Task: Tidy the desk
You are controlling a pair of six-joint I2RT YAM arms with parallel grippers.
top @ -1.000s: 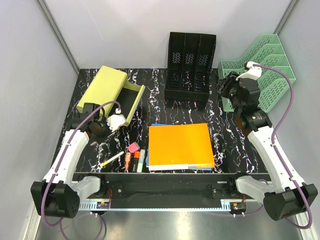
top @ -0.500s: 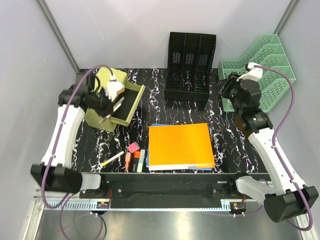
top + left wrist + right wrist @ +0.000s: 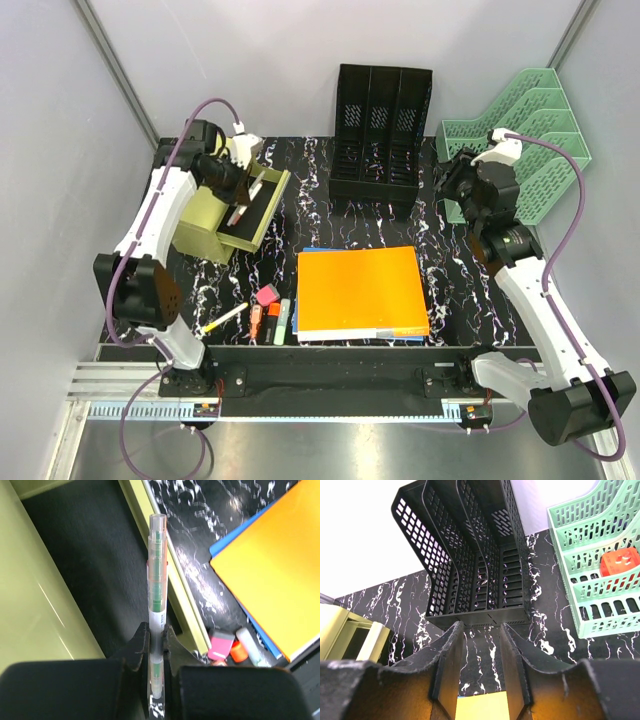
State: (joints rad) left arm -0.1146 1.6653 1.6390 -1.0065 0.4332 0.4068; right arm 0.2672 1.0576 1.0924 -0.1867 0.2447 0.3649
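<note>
Over the open yellow-green drawer point(image 3: 186, 610), your left gripper point(image 3: 157, 630) clamps a clear green pen point(image 3: 158, 570). Your right gripper point(image 3: 480, 627) hangs empty, jaws apart, above the marbled desk point(image 3: 450, 270) spread beneath both arms.

Lab test booth, grey panel walls point(image 3: 300, 50), staged desk point(image 3: 310, 222)

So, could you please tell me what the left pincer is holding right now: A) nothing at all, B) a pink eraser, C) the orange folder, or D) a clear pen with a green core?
D: in the left wrist view the left pincer is shut on a clear pen with a green core, seen against the dark inside of the open drawer.
</note>
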